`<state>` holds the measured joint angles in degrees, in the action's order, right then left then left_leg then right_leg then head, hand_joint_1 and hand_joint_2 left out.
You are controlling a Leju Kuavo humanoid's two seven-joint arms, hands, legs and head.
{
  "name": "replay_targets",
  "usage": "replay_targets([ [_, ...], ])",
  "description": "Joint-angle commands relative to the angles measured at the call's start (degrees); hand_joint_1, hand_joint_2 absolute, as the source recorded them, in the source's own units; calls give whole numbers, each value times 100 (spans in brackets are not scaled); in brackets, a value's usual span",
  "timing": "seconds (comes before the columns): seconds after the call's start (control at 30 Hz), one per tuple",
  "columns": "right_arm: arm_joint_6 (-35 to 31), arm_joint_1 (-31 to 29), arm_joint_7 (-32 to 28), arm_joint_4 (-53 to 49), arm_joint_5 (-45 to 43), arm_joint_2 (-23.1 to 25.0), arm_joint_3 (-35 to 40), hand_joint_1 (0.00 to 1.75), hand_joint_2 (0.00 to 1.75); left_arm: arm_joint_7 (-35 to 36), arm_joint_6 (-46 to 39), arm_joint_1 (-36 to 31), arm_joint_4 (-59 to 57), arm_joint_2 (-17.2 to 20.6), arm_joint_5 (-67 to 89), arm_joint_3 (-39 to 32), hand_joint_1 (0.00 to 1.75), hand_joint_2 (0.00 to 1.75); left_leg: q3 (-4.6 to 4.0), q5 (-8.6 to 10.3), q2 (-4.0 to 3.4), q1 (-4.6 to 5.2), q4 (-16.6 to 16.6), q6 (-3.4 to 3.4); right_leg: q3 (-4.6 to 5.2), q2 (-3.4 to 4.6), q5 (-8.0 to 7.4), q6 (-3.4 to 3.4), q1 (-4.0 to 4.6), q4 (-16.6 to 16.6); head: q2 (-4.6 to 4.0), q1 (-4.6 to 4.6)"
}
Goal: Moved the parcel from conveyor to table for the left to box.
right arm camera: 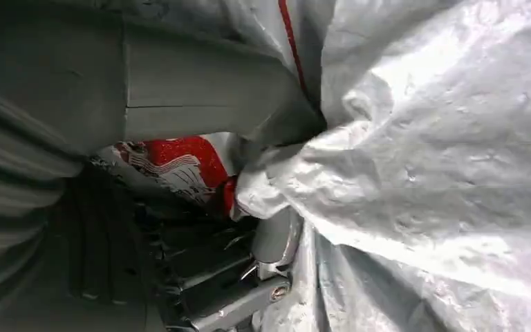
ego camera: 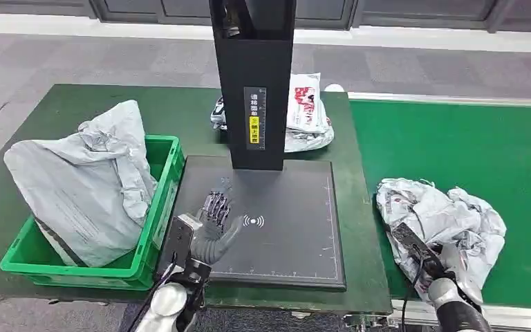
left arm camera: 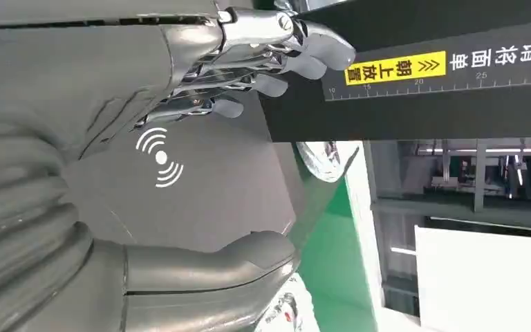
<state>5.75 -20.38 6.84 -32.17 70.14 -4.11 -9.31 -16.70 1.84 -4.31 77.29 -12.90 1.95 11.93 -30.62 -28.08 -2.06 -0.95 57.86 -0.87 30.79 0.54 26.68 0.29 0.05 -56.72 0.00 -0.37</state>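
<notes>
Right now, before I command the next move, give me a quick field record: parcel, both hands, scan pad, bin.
parcel: crumpled grey poly mailer on the green conveyor belt, right of the table
right robot hand: closed on the parcel's near edge, film bunched between thumb and fingers
left robot hand: open, held over the black scan pad, holding nothing
bin: green crate at table left, holding a large grey bagged parcel
behind scanner post: more bagged parcels

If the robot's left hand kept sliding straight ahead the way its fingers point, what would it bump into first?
Probably the black post standing at the back of the scanner pad. The left hand hovers open over the pad, fingers aimed at the post's base; height is hard to judge.
</notes>
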Motion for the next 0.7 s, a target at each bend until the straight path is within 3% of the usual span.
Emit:
replay_targets([
  [0.03, 229, 202, -506, 525, -1466, 148, -521, 175, 175, -6, -143, 15, -191, 265, -94, 119, 0, 175, -84, 38, 37, 6, -1, 6, 72, -26, -30, 3, -5, 6, 0, 0],
  [0.1, 704, 137, -1236, 426, -2692, 175, -1147, 175, 175, -55, -214, 138, -92, 306, -99, 83, 0, 175, -46, 13, 19, 3, 9, 8, 35, -11, -13, 7, -2, 1, 0, 2],
  [0.13, 1147, 92, -1671, 401, -3364, 192, -1480, 175, 175, -110, -261, 182, -59, 326, -106, 54, 0, 175, -72, 25, 28, 6, 3, 12, 61, -18, -24, 8, -5, 7, 0, 0],
  [0.17, 1282, 106, -1802, 312, -3607, 175, -1532, 175, 175, -132, -271, 207, -60, 358, -109, 41, 0, 175, -42, 9, 11, 7, 7, 12, 29, -4, -12, 9, -6, 0, 0, 2],
  [0.3, 1282, 106, -1802, 312, -3607, 175, -1532, 175, 175, -132, -271, 207, -60, 358, -109, 41, 0, 175, -70, 26, 24, 11, -2, 13, 54, -13, -25, 9, -10, 7, 0, 0],
  [0.4, 1282, 106, -1802, 312, -3607, 175, -1532, 175, 175, -132, -271, 207, -60, 358, -109, 41, 0, 175, -30, -3, 0, 5, 11, 13, 18, 7, -6, 10, -6, -3, 0, 2],
  [0.43, 1282, 106, -1802, 312, -3607, 175, -1532, 175, 175, -132, -271, 207, -60, 358, -109, 41, 0, 175, -63, 15, 13, 10, 1, 13, 49, -2, -21, 10, -9, 5, 0, 2],
  [0.47, 1272, 119, -1803, 308, -3602, 195, -1518, 175, 175, -127, -271, 195, -60, 352, -107, 46, 0, 175, -33, 9, 44, 18, -6, 19, 19, -38, -3, 13, -18, 11, 0, 0],
  [0.53, 1272, 119, -1803, 308, -3602, 195, -1518, 175, 175, -127, -271, 195, -60, 352, -107, 46, 0, 175, -49, 29, 71, 21, -24, 19, 39, -58, -13, 12, -20, 27, 0, 0],
  [0.57, 1272, 119, -1803, 308, -3602, 195, -1518, 175, 175, -127, -271, 195, -60, 352, -107, 46, 0, 175, 15, 11, 51, 14, -6, 14, 11, -45, 5, 13, -14, 11, 0, 0],
  [0.63, 1272, 119, -1803, 308, -3602, 195, -1518, 175, 175, -127, -271, 195, -60, 352, -107, 46, 0, 175, -12, 28, 75, 22, -21, 17, 35, -61, -3, 13, -22, 19, 0, 0],
  [0.67, 2005, 163, -2419, 112, -4806, 305, -1985, 175, 175, -227, -344, 221, -62, 362, -121, 23, 0, 175, -23, 37, 85, 27, -30, 18, 45, -67, -9, 13, -25, 26, 0, 0],
  [0.7, 2151, 283, -2471, -182, -5287, 330, -1865, 175, 175, -270, -364, 240, -69, 383, -131, 12, 0, 175, -2, 22, 66, 20, -16, 16, 28, -53, -1, 14, -20, 17, 0, 0],
])
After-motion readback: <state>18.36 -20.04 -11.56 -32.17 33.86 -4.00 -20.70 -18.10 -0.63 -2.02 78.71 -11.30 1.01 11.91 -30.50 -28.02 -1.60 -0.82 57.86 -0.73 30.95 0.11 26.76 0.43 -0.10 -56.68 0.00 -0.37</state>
